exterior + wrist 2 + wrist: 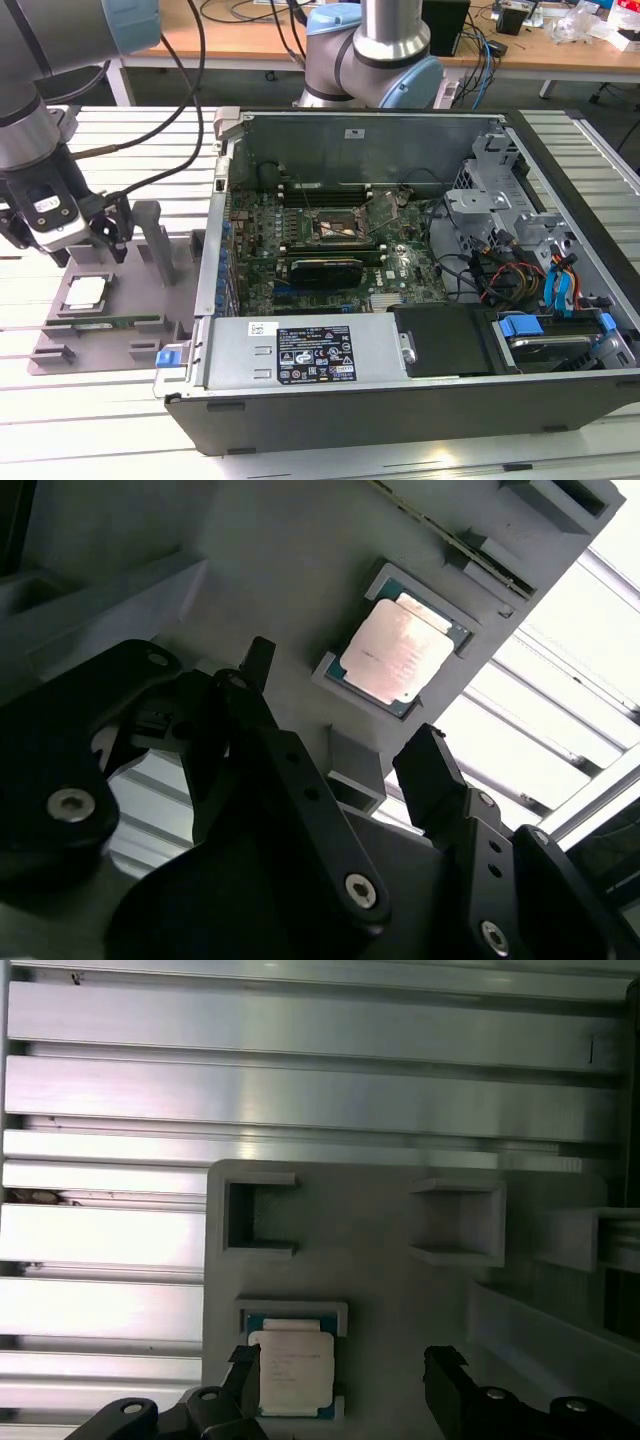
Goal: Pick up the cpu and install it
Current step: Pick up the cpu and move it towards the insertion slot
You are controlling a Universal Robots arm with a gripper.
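The cpu (85,292) had a silver-grey top with a thin green edge, and it lay in the matt grey parts holder (60,350). Above the holder, the gripper (345,692) was black with bright steel screw heads. Under the holder, the table (60,420) was pale silver aluminium, striped by darker grooves. Beside the holder, the computer case (400,415) was black outside. Its motherboard (255,235) was green, and a blue clip (172,353) marked the corner nearest the holder.

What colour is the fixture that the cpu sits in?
Plain grey; the exterior view shows the fixture best, with the cpu seated in it.
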